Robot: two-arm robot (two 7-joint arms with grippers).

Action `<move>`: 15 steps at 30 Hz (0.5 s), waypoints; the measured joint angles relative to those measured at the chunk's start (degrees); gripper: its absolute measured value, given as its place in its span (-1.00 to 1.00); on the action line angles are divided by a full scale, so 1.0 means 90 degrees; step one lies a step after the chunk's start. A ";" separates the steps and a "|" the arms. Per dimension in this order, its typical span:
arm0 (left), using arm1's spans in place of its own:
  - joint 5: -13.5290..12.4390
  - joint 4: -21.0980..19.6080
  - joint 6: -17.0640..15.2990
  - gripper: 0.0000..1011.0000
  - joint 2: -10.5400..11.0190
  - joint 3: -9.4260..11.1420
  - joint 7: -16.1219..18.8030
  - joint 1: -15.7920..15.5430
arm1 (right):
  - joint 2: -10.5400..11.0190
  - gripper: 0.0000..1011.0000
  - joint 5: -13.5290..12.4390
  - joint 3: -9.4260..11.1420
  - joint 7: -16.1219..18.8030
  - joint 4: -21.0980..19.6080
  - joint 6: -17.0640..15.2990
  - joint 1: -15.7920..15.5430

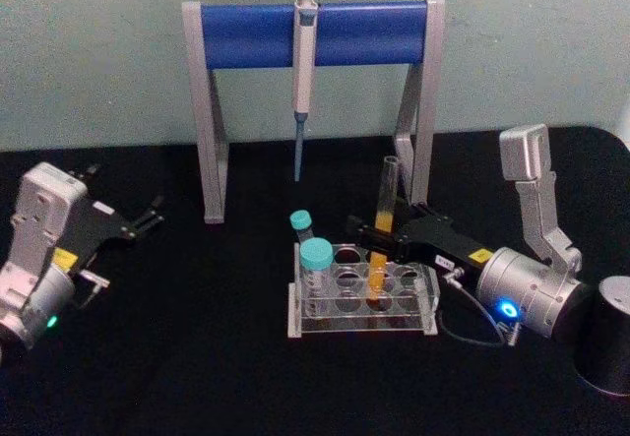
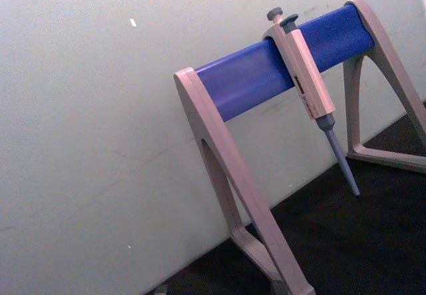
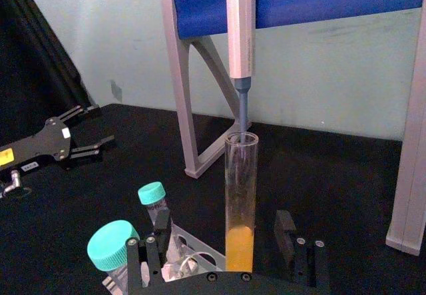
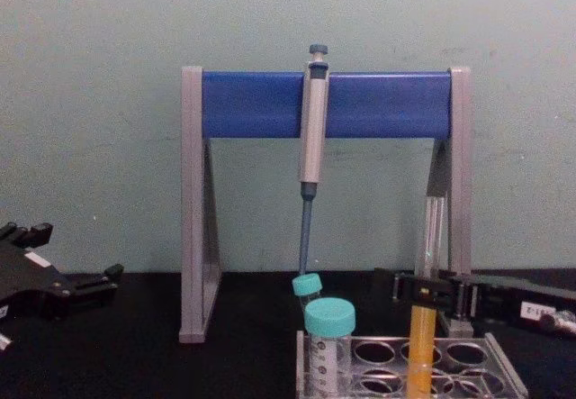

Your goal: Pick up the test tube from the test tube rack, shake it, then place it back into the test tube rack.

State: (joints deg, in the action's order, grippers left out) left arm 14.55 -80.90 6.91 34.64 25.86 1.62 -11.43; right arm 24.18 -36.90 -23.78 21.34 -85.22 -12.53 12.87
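Note:
The test tube (image 1: pixel 390 185) stands upright in the test tube rack (image 1: pixel 359 330), orange-yellow liquid in its lower part. In the right wrist view the test tube (image 3: pixel 239 188) rises between my right gripper's two fingers with a gap on each side. My right gripper (image 1: pixel 378 242) is open and straddles the tube just above the rack, reaching in from the right. From the chest the tube (image 4: pixel 430 237) shows with the right gripper (image 4: pixel 427 291) around it over the rack (image 4: pixel 508 372). At the far left my left gripper (image 1: pixel 126 192) is parked, open and holding nothing.
Two teal-capped tubes (image 1: pixel 316 254) occupy the rack's left end. Behind the rack, the grey-and-blue stand (image 1: pixel 315 32) holds a hanging pipette (image 1: pixel 302 82). A dark cylinder (image 1: pixel 605 342) is at the right edge. The table is black.

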 joint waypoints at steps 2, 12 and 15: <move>0.0000 0.0000 0.0000 0.98 0.0000 0.0000 0.0000 0.0000 | 0.0001 0.98 0.0000 0.0002 0.0000 0.0000 0.0001 0.0000; 0.0000 0.0000 0.0000 0.98 0.0000 0.0000 0.0000 0.0000 | 0.0004 0.98 0.0000 0.0013 -0.0003 -0.0009 0.0005 -0.0010; 0.0000 0.0000 0.0000 0.98 0.0000 0.0000 0.0000 0.0000 | 0.0006 0.94 0.0000 0.0015 -0.0004 -0.0011 0.0006 -0.0012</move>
State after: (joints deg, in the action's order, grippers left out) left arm 14.55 -80.90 6.91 34.65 25.86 1.62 -11.43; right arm 24.24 -36.90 -23.65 21.31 -85.33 -12.47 12.77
